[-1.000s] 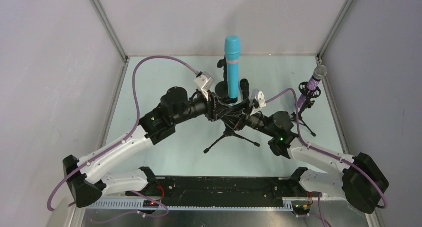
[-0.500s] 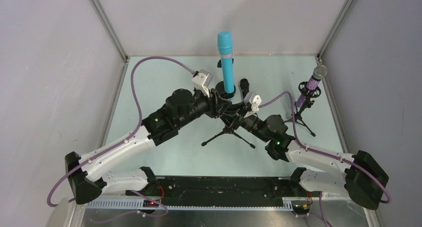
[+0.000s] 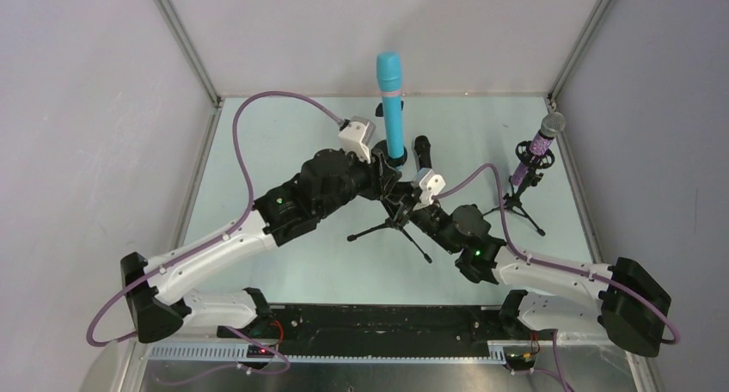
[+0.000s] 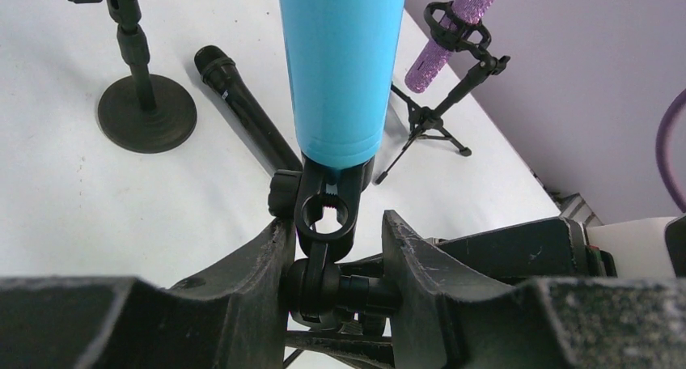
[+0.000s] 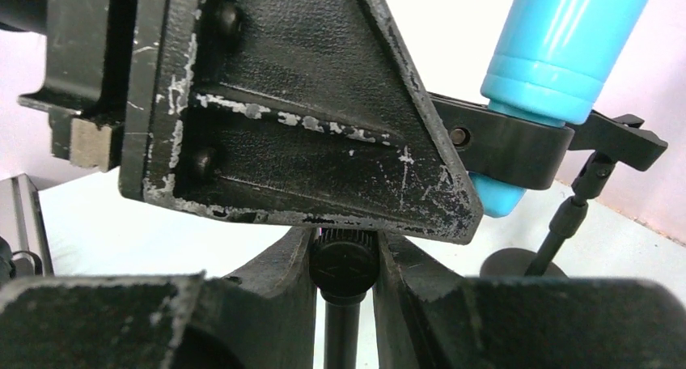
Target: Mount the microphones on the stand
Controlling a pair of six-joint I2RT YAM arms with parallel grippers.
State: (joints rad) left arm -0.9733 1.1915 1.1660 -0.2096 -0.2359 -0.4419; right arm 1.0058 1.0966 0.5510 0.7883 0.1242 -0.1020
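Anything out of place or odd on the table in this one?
The black mic lies flat on the table beside the empty round-base stand, not clipped in. The cyan mic and purple mic are mounted; nothing looks spilled or broken.

The upright microphone (image 3: 391, 108) at upper centre is cyan with a pink band, seated in a black tripod stand (image 4: 314, 282). At the right edge, the second standing microphone (image 3: 542, 141) is glittery purple with a silver-grey head. The lying microphone (image 4: 243, 102) on the pale mint table (image 3: 284, 134) looks all black, though one end is hidden.

No text, label, brand or number can be read anywhere.
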